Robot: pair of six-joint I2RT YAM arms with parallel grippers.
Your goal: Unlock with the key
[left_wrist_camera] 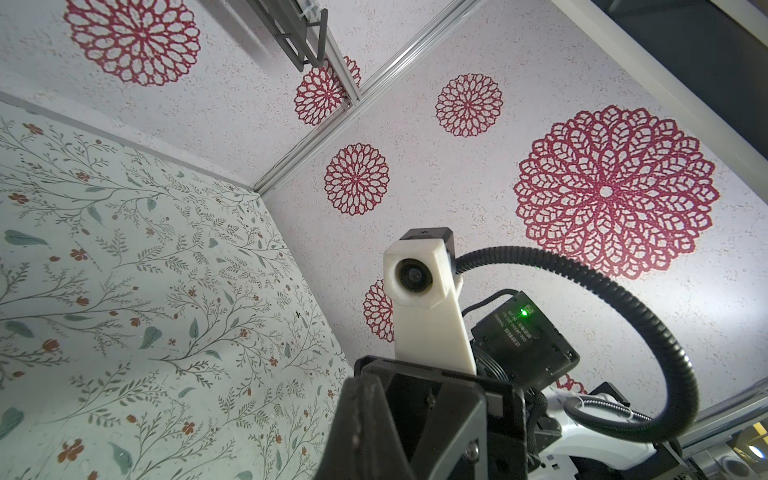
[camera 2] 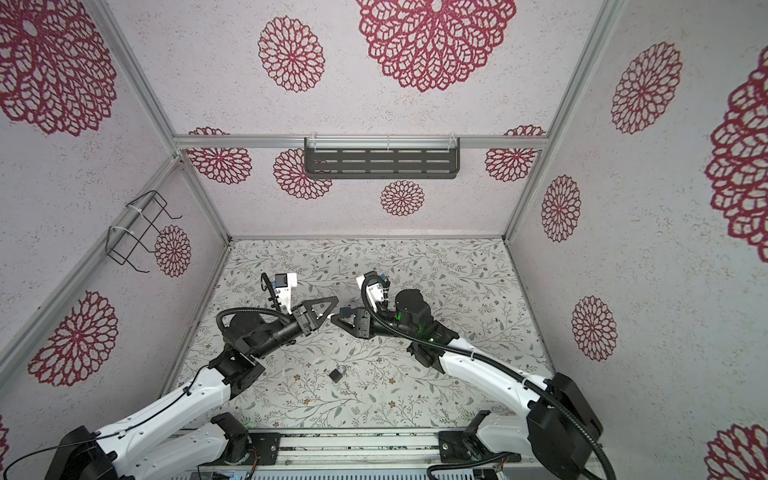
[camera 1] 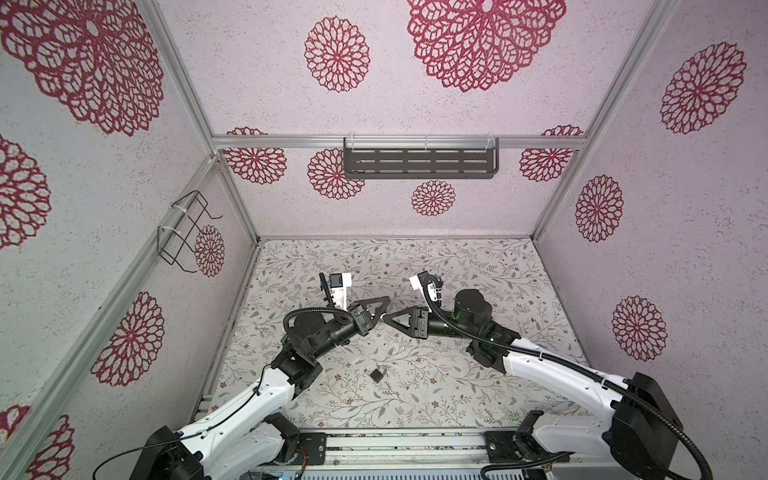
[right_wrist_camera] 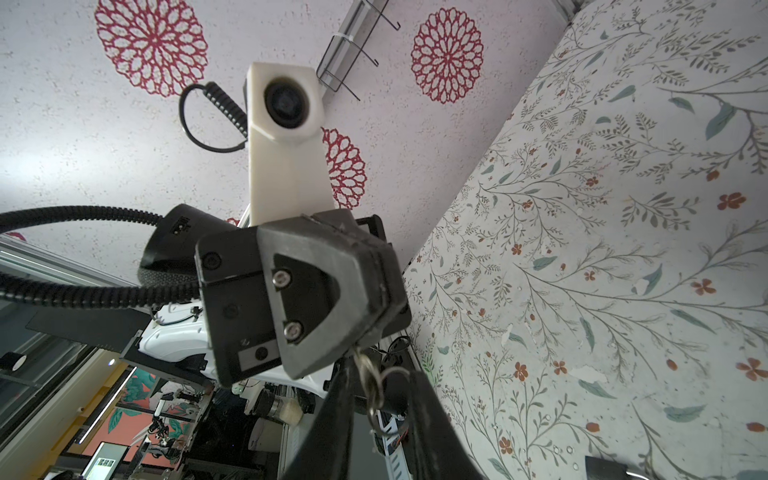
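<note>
Light: even, diffuse, from overhead; both top views bright. Soft, faint shadows under the arms on the surface (camera 1: 415, 399). Wide-angle distortion: frame rails (camera 1: 187, 87) bow toward the edges. Detail on padlock (camera 1: 377, 374) low, small in frame. Right wrist view: right gripper (right_wrist_camera: 382, 370) fingers near the lens, dark and soft; key (right_wrist_camera: 368, 376) ring catches a glint; room beyond the enclosure dim. Left wrist view: green LED (left_wrist_camera: 524, 311) blooms slightly.

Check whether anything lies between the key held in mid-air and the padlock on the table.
Nothing visible does. The key hangs from the shut left gripper above the table, the right gripper flanking its ring. The padlock lies on bare table, nearer the front edge.
</note>
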